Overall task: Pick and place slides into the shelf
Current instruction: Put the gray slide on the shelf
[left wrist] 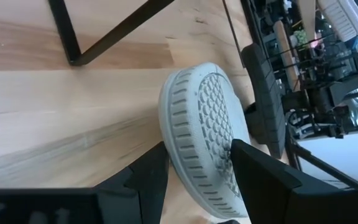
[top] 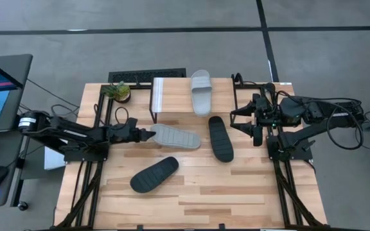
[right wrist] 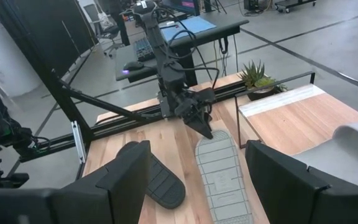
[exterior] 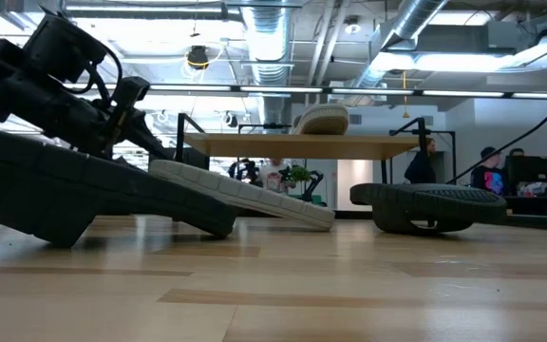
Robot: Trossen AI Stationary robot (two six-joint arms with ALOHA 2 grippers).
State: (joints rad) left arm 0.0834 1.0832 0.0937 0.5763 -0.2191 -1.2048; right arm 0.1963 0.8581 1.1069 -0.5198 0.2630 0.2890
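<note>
Left gripper (top: 148,135) part open around toe end of a grey sandal (top: 172,136), sole up, toe raised and heel on the table (top: 236,192), just in front of the shelf (top: 166,93). Second grey sandal (top: 201,92) atop the shelf. Two black sandals (top: 154,174) (top: 221,138) on the table. Right gripper (top: 239,120) parked far right, fingers apart, empty.

Grey slides (top: 172,136) two, black slides (top: 221,138) two, shelf (top: 172,94) one
</note>
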